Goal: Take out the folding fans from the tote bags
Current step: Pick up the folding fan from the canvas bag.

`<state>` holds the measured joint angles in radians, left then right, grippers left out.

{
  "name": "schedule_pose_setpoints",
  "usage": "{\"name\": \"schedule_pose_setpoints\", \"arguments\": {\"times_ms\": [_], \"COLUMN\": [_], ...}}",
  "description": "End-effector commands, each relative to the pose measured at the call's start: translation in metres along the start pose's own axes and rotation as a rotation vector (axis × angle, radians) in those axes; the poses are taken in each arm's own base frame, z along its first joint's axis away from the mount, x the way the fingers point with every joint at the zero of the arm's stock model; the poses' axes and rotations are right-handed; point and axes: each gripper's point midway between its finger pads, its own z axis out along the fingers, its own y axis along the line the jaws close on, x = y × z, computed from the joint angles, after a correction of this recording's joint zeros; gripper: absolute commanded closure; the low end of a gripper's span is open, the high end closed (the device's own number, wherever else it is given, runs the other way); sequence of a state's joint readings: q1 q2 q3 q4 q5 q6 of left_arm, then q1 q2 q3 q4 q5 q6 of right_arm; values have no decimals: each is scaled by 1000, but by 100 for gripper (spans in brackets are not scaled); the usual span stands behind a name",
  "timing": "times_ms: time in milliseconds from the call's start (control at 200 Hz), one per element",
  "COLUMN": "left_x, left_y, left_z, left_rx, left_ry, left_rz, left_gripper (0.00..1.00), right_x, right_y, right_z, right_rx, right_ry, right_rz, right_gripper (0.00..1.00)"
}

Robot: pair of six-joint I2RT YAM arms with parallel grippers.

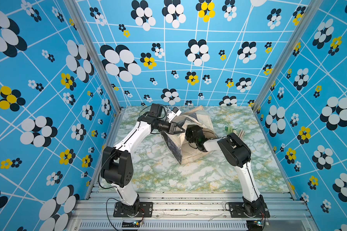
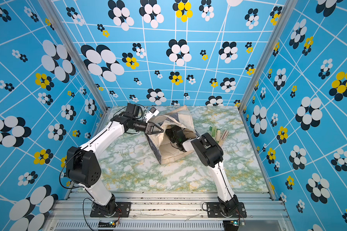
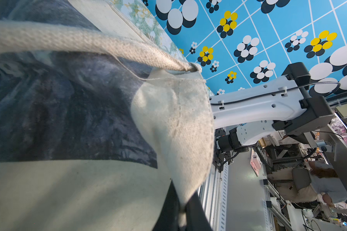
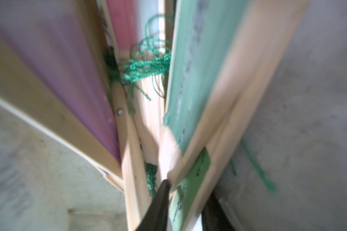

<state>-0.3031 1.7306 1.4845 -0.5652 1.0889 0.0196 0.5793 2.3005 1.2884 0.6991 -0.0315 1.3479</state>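
The cream tote bag with dark printed panels lies mid-table in both top views. My left gripper is shut on its cream rim, holding the mouth up; the strap handle runs past it. My right arm's wrist reaches into the mouth, so its fingers are hidden from above. Inside, my right gripper is closing on a green-edged folding fan. Beside it lie a purple fan, a pink fan and a green tassel.
A few closed fans lie on the marble-patterned table to the right of the bag, green ones and a pink-edged one. Patterned blue walls close in three sides; an aluminium rail runs along the front.
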Motion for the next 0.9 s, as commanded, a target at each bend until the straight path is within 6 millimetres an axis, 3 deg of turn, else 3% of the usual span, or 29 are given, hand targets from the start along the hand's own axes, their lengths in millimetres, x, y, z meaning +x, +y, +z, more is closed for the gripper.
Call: {"name": "schedule_pose_setpoints", "arguments": {"times_ms": [0, 200, 435, 525, 550, 570, 645, 895], "left_x": [-7, -7, -10, -13, -14, -15, -17, -21], "left_y": [-25, -22, -15, -11, -10, -9, -6, -3], "left_z": [-8, -9, -9, -9, -9, -9, -9, -8], "left_rx": [51, 45, 38, 34, 33, 33, 32, 32], "left_ry": [-19, -20, -30, -39, -43, -45, -47, -50], "left_rz": [59, 51, 39, 32, 31, 30, 25, 25], "left_gripper": [100, 100, 100, 100, 100, 100, 100, 100], "right_x": [-3, -3, -3, 1, 3, 1, 2, 33], "right_y": [-33, -32, -10, 2, -3, 12, 22, 45], "right_z": [0, -7, -25, -38, -40, -47, -62, -108], "right_rx": [62, 44, -14, -53, -48, -79, -111, -271], "right_ry": [-17, -20, -6, 4, 8, 1, -3, 36], "right_rz": [10, 3, -90, -144, -155, -163, -202, -394], "right_gripper": [78, 87, 91, 91, 92, 92, 92, 92]}}
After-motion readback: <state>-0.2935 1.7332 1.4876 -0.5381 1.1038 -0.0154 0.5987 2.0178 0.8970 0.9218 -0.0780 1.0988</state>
